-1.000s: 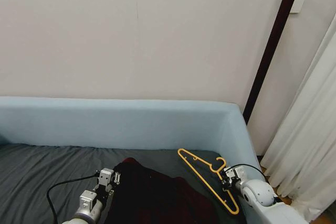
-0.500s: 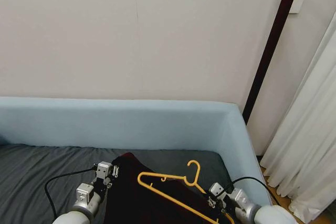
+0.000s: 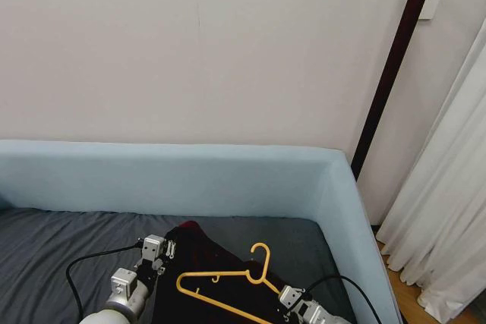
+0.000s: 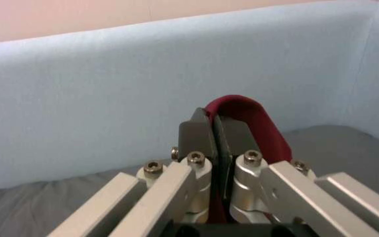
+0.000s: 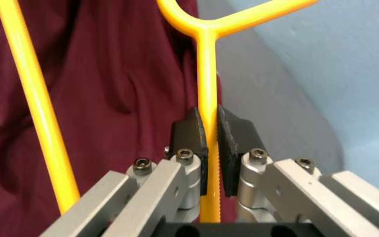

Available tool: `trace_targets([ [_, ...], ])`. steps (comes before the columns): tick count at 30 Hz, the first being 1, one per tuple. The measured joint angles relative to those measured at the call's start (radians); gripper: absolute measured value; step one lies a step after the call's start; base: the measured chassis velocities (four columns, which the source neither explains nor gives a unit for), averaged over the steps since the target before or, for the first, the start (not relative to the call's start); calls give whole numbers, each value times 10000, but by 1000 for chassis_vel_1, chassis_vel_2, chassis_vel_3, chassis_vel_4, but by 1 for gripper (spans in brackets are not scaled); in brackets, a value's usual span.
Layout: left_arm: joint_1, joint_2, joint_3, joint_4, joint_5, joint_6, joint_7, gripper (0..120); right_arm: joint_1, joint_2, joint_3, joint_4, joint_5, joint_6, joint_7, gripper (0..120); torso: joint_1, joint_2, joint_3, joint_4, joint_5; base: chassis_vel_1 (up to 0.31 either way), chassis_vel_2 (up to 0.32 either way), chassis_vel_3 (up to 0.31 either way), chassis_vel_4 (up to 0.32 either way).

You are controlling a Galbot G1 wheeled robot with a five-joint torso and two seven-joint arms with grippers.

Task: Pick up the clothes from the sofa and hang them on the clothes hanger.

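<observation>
A dark red garment [image 3: 205,263] lies on the sofa's grey seat [image 3: 53,240]. My left gripper [image 3: 168,248] is shut on its raised upper edge; in the left wrist view the red cloth [image 4: 248,118] loops up from between the fingers [image 4: 196,136]. My right gripper [image 3: 288,297] is shut on a yellow hanger [image 3: 220,282] and holds it over the garment, hook pointing up. In the right wrist view the black pads [image 5: 191,133] clamp the yellow hanger [image 5: 207,74] on its straight bar, with the red garment [image 5: 117,89] behind.
The pale blue sofa back [image 3: 167,176] runs behind the cloth, and its right arm [image 3: 345,218] stands close to my right gripper. A dark rack post [image 3: 391,66] rises at the right, beside white curtains [image 3: 448,210]. A black cable [image 3: 83,271] loops from my left wrist.
My right gripper has carried the yellow hanger leftward and higher, from the sofa's right arm to over the red garment. The left gripper has kept its hold, barely moving.
</observation>
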Motion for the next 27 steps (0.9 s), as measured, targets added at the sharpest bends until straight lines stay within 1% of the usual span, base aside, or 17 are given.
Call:
trace_targets([
  [7, 23, 28, 82, -206, -13, 0, 0, 0, 218, -22, -142, -439, -227, -196, 843, 4, 0, 0, 0, -1, 0, 0, 0, 0, 0],
  [12, 139, 63, 115, -457, -13, 0, -3, 0, 328, -28, -118, -578, -239, -211, 955, 4, 0, 0, 0, -1, 1, 0, 0, 0, 0],
  [15, 345, 94, 108, -777, -12, 3, -8, 0, 533, 52, -267, -653, -163, -199, 1169, 4, 0, 0, 0, -1, 0, 0, 0, 0, 0],
  [20, 434, 94, 108, -881, -10, 5, -8, 0, 630, 99, -378, -672, -76, -152, 1299, 4, 1, 0, 0, -1, 1, 0, 0, 0, 0],
  [23, 574, 76, 140, -1042, 14, 11, -13, 0, 819, 203, -575, -703, 32, -54, 1517, 4, 0, 0, 1, 0, 3, 0, 0, 0, 0],
  [27, 838, -105, 360, -1341, 182, 33, -31, 0, 1212, 466, -955, -881, 77, -36, 1797, 4, 0, 0, 0, 1, 0, 0, 0, 0, 0],
])
